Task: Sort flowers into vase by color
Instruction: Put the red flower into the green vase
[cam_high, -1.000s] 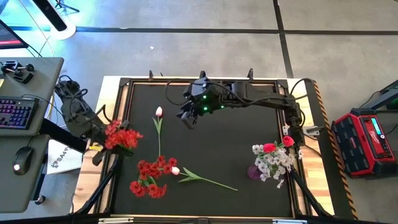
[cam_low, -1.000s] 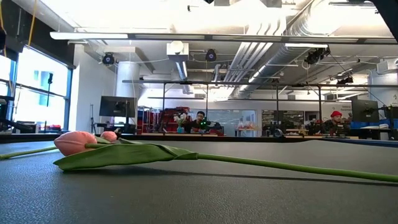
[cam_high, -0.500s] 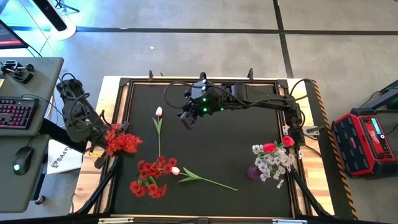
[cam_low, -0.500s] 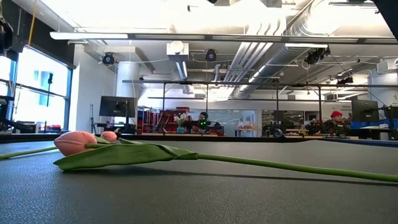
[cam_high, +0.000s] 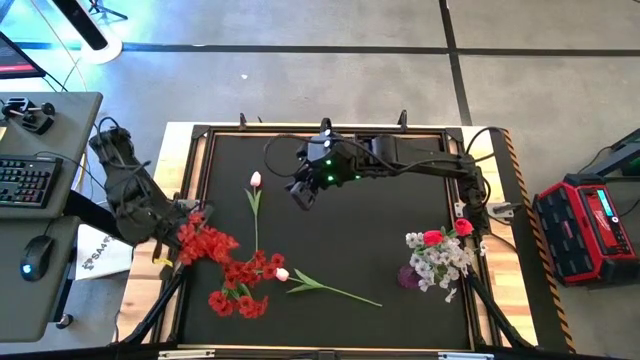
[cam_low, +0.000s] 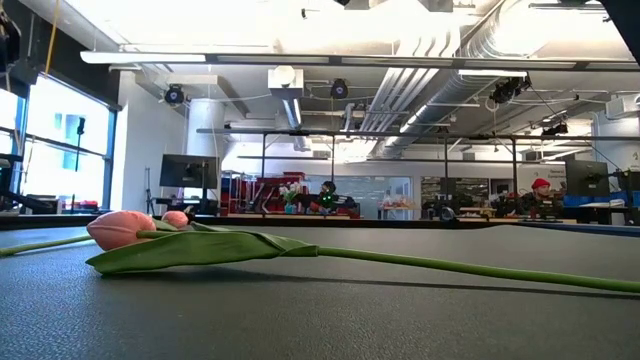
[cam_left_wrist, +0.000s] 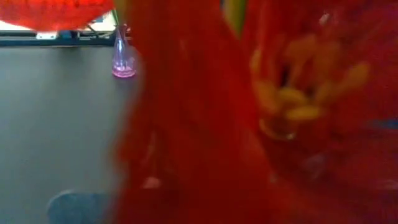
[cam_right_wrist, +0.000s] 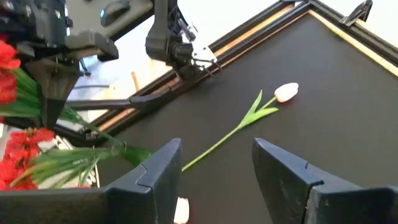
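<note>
My left gripper (cam_high: 166, 226) hangs over the table's left edge, shut on a red blossom sprig (cam_high: 206, 241), whose blossoms (cam_left_wrist: 261, 112) fill the left wrist view. My right gripper (cam_high: 300, 192) hangs open over the far middle of the mat and holds nothing. Below it a pink tulip (cam_high: 255, 181) lies flat on its stem and leaves. A second tulip (cam_high: 284, 273) and a red blossom cluster (cam_high: 244, 286) lie near the front. At the right, white blossoms and red-pink rosebuds (cam_high: 436, 252) stick out of a purple vase (cam_high: 408, 277). My left gripper is shut on the red blossom sprig, but the blossoms hide the fingers in the wrist view, so the part held cannot be told. The blossoms (cam_high: 210, 243) stick out of the gripper toward the table's right. The sprig is lifted above the mat's left edge.
The black mat has a raised dark frame (cam_high: 300, 130). Cables run along the table's left side (cam_high: 115, 150). A desk with keyboard and mouse (cam_high: 30, 180) stands left of the table, a red case (cam_high: 590, 230) to its right. Bare mat lies in the middle (cam_high: 360, 230).
My left gripper has carried the red blossom sprig toward the table's near edge and a little to the right, sinking slightly. The blossoms now hang over the mat's left part, close above the red cluster lying there.
</note>
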